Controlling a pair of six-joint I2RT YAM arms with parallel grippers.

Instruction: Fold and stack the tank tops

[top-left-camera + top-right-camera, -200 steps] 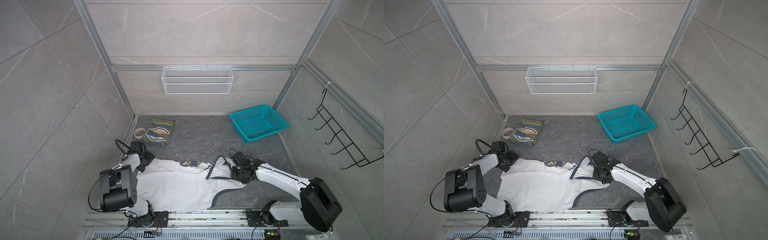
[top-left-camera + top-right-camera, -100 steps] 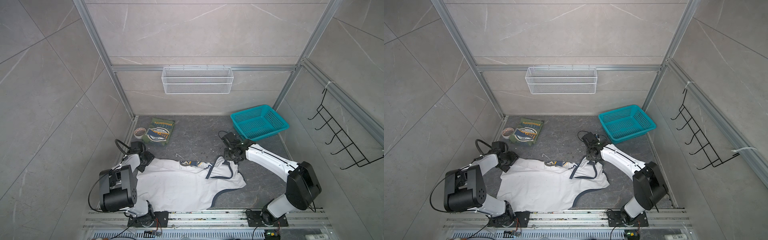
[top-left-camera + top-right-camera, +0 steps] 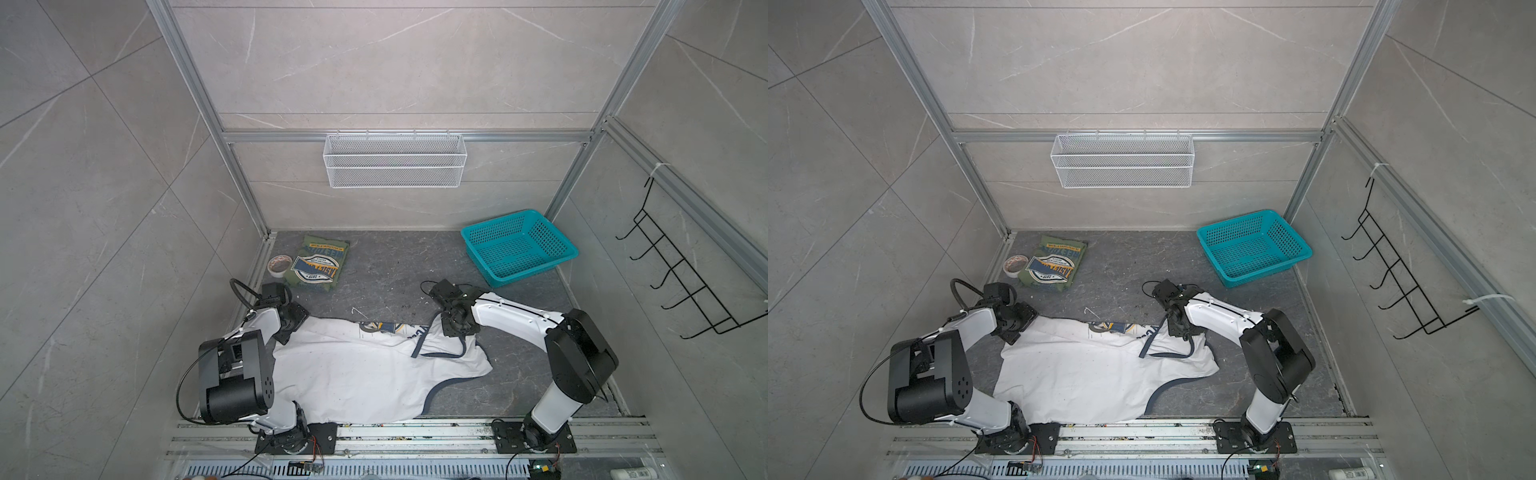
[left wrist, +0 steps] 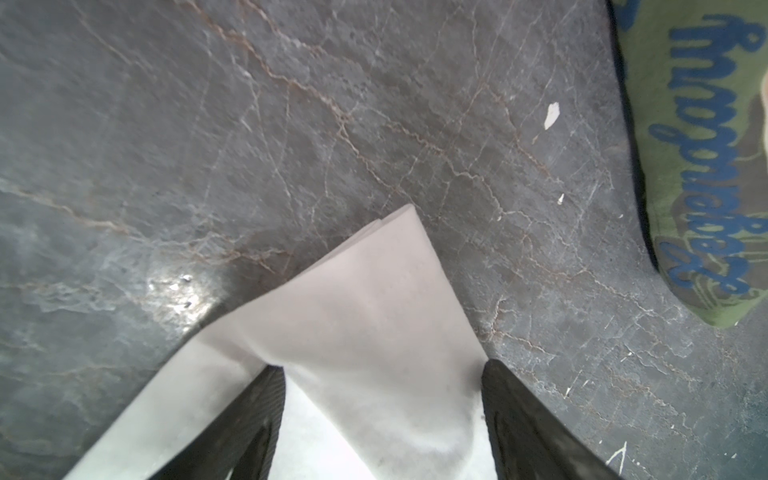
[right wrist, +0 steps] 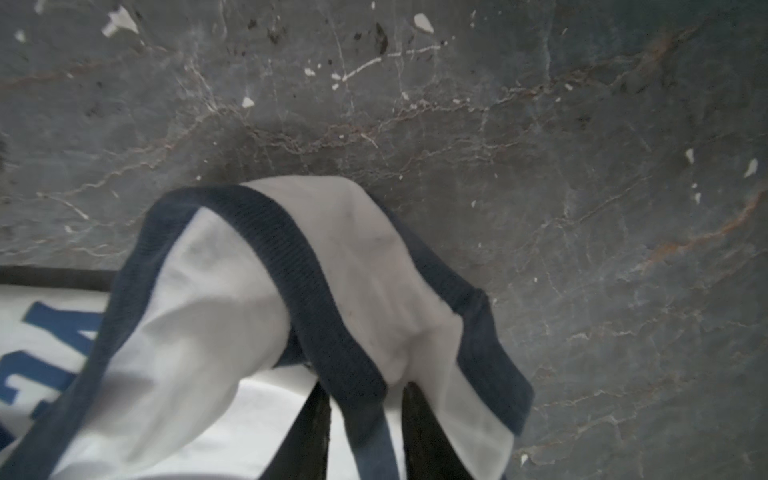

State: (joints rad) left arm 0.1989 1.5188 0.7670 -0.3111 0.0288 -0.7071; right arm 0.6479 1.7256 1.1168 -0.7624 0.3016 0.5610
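Note:
The white tank top [image 3: 353,374] [image 3: 1079,370] lies spread on the dark floor, its dark-trimmed straps to the right. My right gripper [image 3: 457,328] [image 3: 1179,328] is at its far right shoulder. In the right wrist view the jaws [image 5: 365,388] are closing on a bunched strap [image 5: 353,257]. My left gripper [image 3: 293,324] [image 3: 1015,326] sits at the top's far left corner. Its fingers [image 4: 382,368] stand wide apart with that corner [image 4: 365,299] lying loose between them. The olive green tank top [image 3: 320,266] [image 3: 1054,266] [image 4: 698,166] lies folded at the back left.
A teal basket [image 3: 536,270] stands at the back right. A small round dish [image 3: 279,264] sits beside the olive top. A white wire shelf [image 3: 395,160] hangs on the back wall and a black hook rack [image 3: 681,282] on the right wall.
My right gripper swung from the top's near right side to the far edge, came down on the shoulder strap and narrowed its jaws on it. The left arm stayed put.

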